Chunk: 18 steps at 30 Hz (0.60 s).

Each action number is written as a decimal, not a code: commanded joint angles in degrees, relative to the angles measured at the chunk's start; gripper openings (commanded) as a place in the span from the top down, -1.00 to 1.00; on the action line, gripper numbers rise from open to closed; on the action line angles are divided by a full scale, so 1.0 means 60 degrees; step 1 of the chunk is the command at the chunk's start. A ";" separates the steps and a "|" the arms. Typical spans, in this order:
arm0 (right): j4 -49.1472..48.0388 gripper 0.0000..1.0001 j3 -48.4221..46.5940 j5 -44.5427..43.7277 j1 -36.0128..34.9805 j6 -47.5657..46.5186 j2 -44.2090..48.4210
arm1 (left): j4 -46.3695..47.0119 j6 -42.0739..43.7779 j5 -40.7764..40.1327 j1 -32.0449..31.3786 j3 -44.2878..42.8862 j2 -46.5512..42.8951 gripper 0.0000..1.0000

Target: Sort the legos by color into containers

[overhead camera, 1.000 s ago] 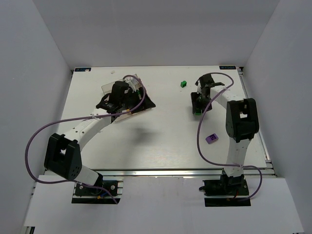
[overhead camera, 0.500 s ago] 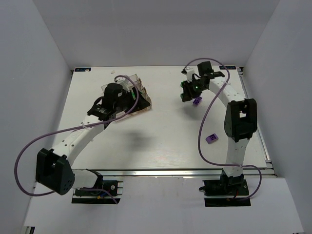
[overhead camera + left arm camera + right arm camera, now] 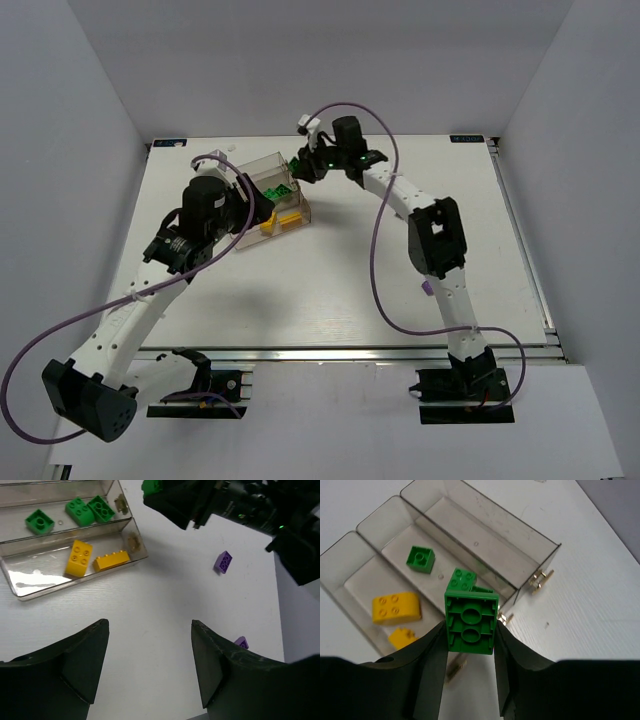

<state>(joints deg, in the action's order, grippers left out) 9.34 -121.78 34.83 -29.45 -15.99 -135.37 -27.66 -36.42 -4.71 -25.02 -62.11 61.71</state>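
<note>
Right wrist view: the right gripper (image 3: 469, 630) is clamped on a green brick (image 3: 471, 611), one finger against each side, the brick's hollow underside facing the lens; behind it lies the clear tray (image 3: 540, 555), and the held brick shows over the end of the middle compartment; that compartment holds other green bricks (image 3: 420, 558), three of them by the left wrist view; the lowest compartment holds two yellow bricks (image 3: 396, 607), lying apart from each other; the left wrist view shows the left gripper (image 3: 150, 665) with fingers spread wide and nothing between them, above the white table (image 3: 150, 605) beside the tray's low step; two purple bricks (image 3: 223, 561) lie loose on the table, well apart from the tray
</note>
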 commanded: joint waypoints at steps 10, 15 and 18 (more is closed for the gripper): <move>-0.3798 0.88 -0.1019 -0.3124 -0.1316 0.1259 -0.1535 | -0.1469 0.0167 -0.0856 0.0038 -0.0298 -0.0910 -0.56; -0.3799 0.31 -0.0388 -0.3168 -0.1434 0.1302 -0.1389 | -0.1586 0.0299 -0.0944 0.0038 -0.0313 -0.0940 -0.59; -0.3681 0.00 -0.0227 -0.3080 -0.1405 0.1332 -0.1301 | -0.1528 0.0314 -0.0900 0.0038 -0.0269 -0.0940 -0.59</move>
<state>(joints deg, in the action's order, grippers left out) -10.13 -124.25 17.30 -38.13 -8.80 -144.86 -36.23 -35.42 -9.37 -24.97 -62.74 57.30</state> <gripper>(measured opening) 0.455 0.796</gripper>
